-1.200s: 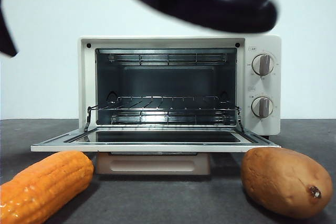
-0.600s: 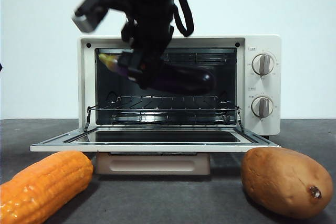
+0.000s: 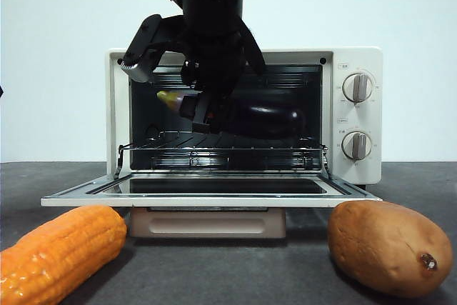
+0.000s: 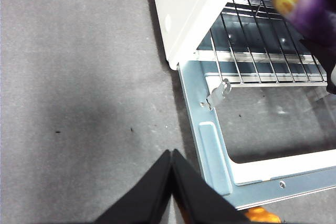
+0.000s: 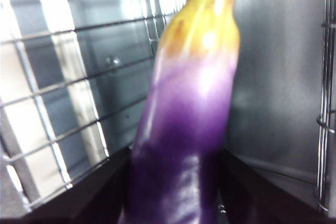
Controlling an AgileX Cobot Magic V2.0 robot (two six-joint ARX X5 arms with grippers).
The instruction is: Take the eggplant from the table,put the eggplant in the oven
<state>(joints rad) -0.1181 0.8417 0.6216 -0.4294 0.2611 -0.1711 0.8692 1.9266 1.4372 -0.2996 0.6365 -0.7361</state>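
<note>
Holding the glossy dark purple eggplant (image 3: 260,118) crosswise inside the cream-white toaster oven (image 3: 360,116), my right gripper (image 3: 208,108) clamps it near the stem end, jaws pressed on either flank as the right wrist view shows. The yellow-green stem cap (image 5: 210,9) points left, the thick end right, so the long body lies parallel to the chrome wire rack (image 3: 221,141) and should fit the cavity's width. It hangs just above the rack — whether it already touches the wires I cannot tell. The dark glass door (image 3: 214,187) lies folded down flat toward the near side, leaving the mouth open for my arm from above. My left gripper (image 4: 172,174) waits with jaws pressed together over the dark grey speckled table (image 4: 79,77), left of the oven's near-left corner, clear of the work. An orange corn cob (image 3: 57,251) and a brown sweet potato (image 3: 389,248) rest on the table at near left and near right — not part of this job. Next, I judge, comes lowering and releasing.
</note>
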